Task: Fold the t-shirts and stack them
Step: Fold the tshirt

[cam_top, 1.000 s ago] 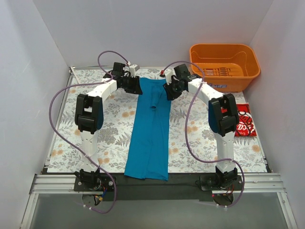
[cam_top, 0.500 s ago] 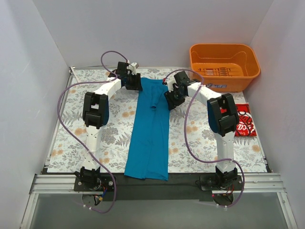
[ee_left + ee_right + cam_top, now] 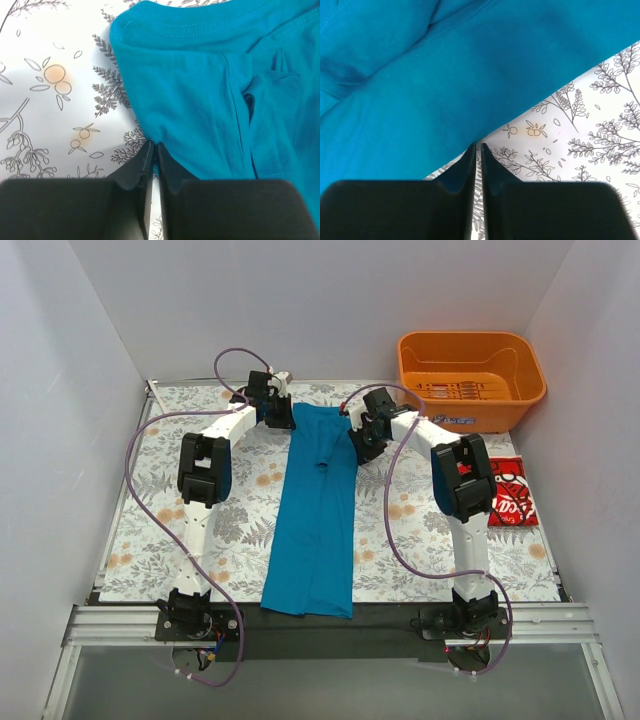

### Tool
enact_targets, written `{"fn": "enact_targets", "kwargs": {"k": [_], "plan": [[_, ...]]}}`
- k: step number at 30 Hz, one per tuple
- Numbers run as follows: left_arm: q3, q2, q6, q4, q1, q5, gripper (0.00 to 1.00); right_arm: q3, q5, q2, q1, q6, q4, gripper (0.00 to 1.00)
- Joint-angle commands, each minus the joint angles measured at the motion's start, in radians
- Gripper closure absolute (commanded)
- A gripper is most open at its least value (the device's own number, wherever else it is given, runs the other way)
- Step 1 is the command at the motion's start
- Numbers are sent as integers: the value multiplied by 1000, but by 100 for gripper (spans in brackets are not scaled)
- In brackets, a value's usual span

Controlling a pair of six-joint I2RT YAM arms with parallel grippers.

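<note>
Matt, soft teal cloth t-shirt [image 3: 200, 100]; glossy orange plastic basket [image 3: 472, 336]; smooth printed table cover [image 3: 240, 525].

One teal t-shirt [image 3: 315, 510], one red t-shirt [image 3: 512, 500], one orange basket [image 3: 470, 343]

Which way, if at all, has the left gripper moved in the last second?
Yes, slightly: the left gripper shifted toward the table's far edge, to the blue shirt's left edge.

Plain pale grey walls [image 3: 300, 300] close in the back and both sides of a table [image 3: 240, 530] covered with a white cloth printed with grey ferns and small orange fruit. An orange plastic basket [image 3: 470, 365] sits at the far right corner. A metal rail [image 3: 330, 632] runs along the near edge. The light is soft and even.
</note>
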Motion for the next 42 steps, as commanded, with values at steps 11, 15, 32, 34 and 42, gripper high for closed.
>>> {"fn": "enact_targets", "kwargs": {"k": [11,15,32,34,42], "plan": [[35,15,35,6,37,-51,100,122,65,92,-21,-65,-9,99],[32,-7,32,-4,40,-28,90,185,-2,100,-21,-47,-41,86],[-348,-257,-5,-94,42,170,69,-28,-183,4,-3,143,-44,65],[-372,-272,-5,-97,42,179,69,-33,-186,11,-3,151,-44,65],[-433,-288,-1,-122,16,144,71,-35,-165,26,-3,154,-46,85]]}}
